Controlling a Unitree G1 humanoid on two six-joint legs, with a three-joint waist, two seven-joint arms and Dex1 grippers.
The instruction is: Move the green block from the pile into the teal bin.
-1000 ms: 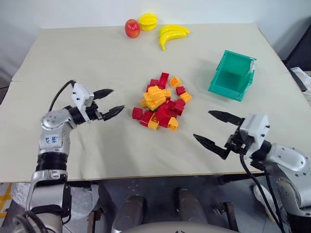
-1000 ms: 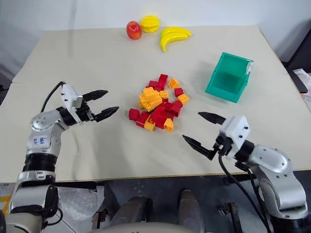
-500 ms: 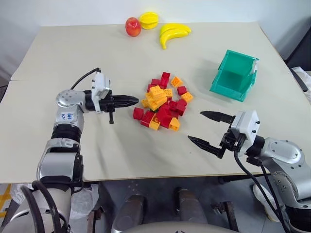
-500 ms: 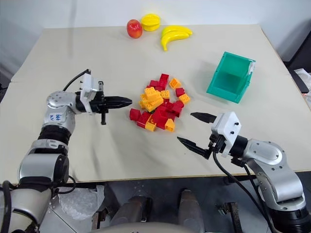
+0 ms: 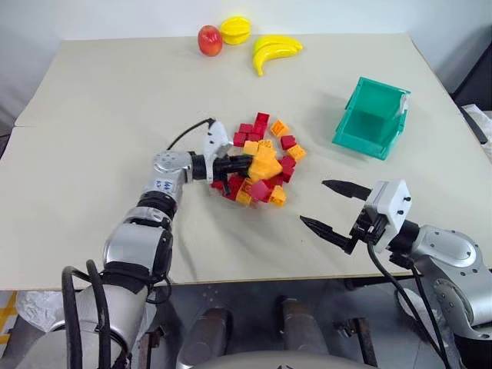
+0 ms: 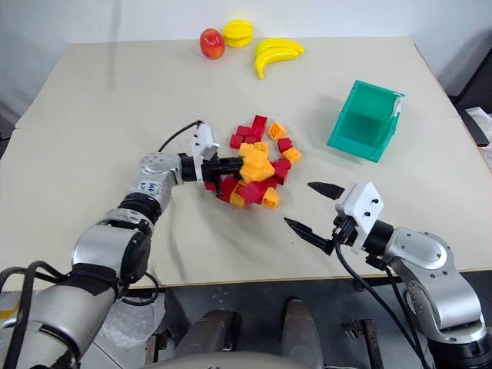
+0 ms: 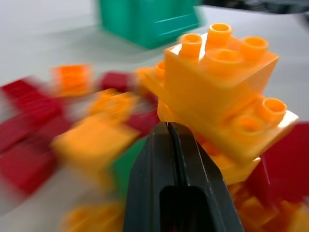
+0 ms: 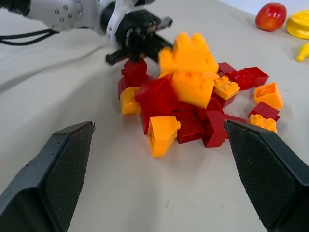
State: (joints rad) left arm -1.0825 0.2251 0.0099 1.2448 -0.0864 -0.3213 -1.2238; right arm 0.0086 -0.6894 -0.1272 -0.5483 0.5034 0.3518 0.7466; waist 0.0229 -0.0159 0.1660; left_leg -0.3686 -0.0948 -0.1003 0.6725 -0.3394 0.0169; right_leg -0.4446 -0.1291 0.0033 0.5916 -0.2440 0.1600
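My clenched left claw (image 7: 169, 126) poked into the pile (image 5: 260, 161); the green block (image 7: 126, 166) lay just beside its tip.

The tabletop (image 5: 115, 100) is pale beige and matte. Near its middle lies the pile (image 5: 261, 161) of red, orange and yellow studded bricks, some of them stacked on each other. To the right of the pile and a little farther back stands the teal bin (image 5: 370, 118), well apart from the bricks. At the far edge lie a red apple (image 5: 209, 41), a yellow round fruit (image 5: 234, 30) and yellow bananas (image 5: 273, 52), close together.
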